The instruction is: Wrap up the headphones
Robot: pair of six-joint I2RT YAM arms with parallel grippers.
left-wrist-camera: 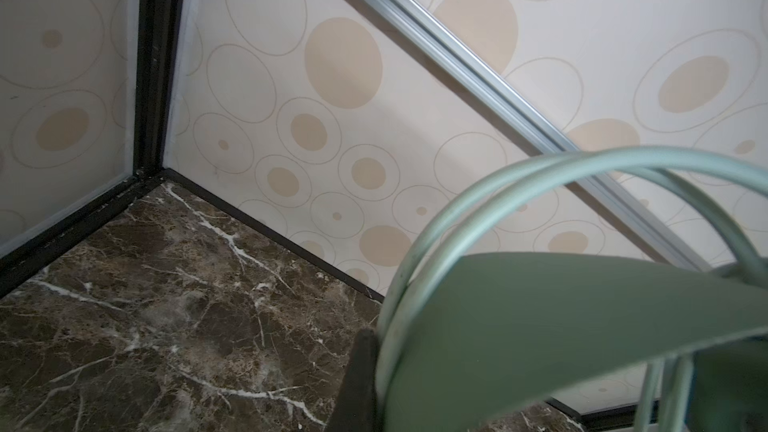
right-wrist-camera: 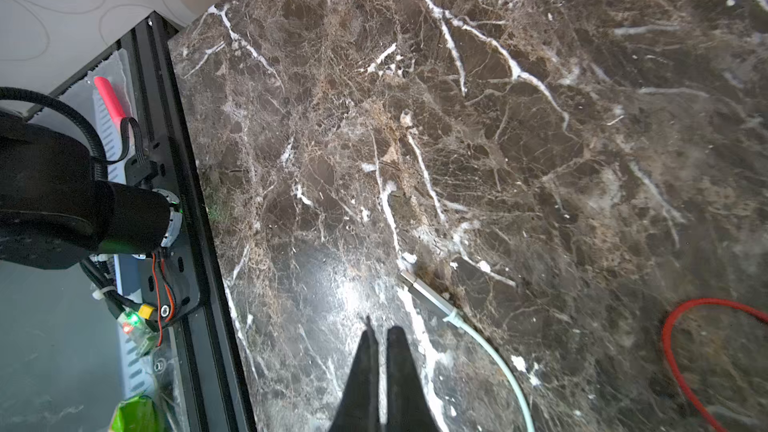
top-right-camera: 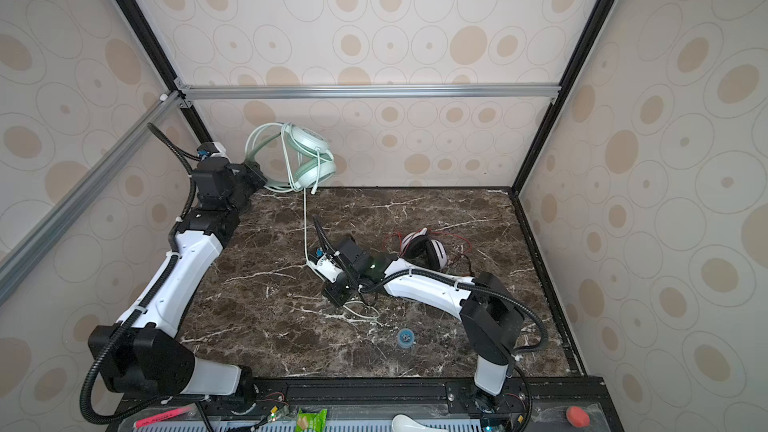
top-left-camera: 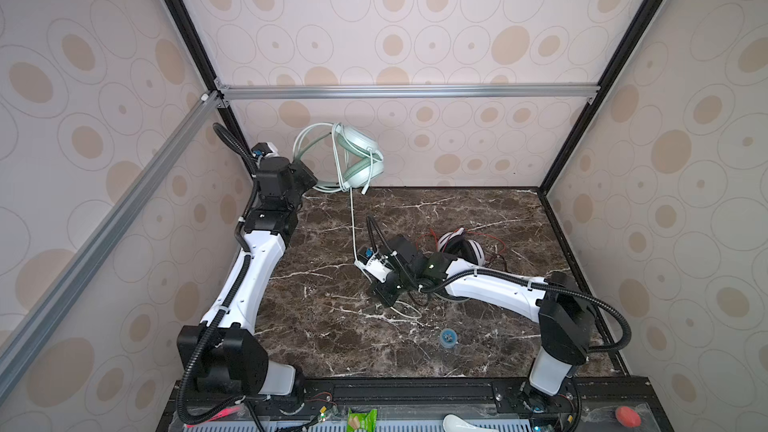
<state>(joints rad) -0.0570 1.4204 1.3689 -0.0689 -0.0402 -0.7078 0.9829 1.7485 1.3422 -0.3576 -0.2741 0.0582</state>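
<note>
Table (top-left-camera: 332,326): we saw a dark marble top carrying both headsets' cords, with a small blue disc (top-left-camera: 448,337) lying near its front, apart from everything else.

Mint headphones (top-left-camera: 359,155): these hung clear of the table in the back left corner, against the back wall (top-left-camera: 457,147). We judged the height was there to let the cord drop free for winding.

White-and-black headphones (top-left-camera: 465,247): they lay on the table behind the right arm, untouched. We took them as the second job.

Left gripper (top-left-camera: 307,179): it was clamped on the mint headband (left-wrist-camera: 582,326), which filled the left wrist view beside one dark finger (left-wrist-camera: 359,367). We read it as the anchor hand.

Right gripper (right-wrist-camera: 381,326): its jaws were closed on the mint cord, low over the table near the middle. We judged it was placed to collect the loose end.

Mint cord (top-left-camera: 353,226): some turns already looped the earcups. The rest ran down to the right gripper and curled under the right arm.

Red cord (right-wrist-camera: 666,338): it sprawled loose around its headset, not wound.

Plug (right-wrist-camera: 428,295): it lay flat just beside the right fingertips, not touching them. We thought a new pinch behind it was the next need, and a snag under the arm the risk.
</note>
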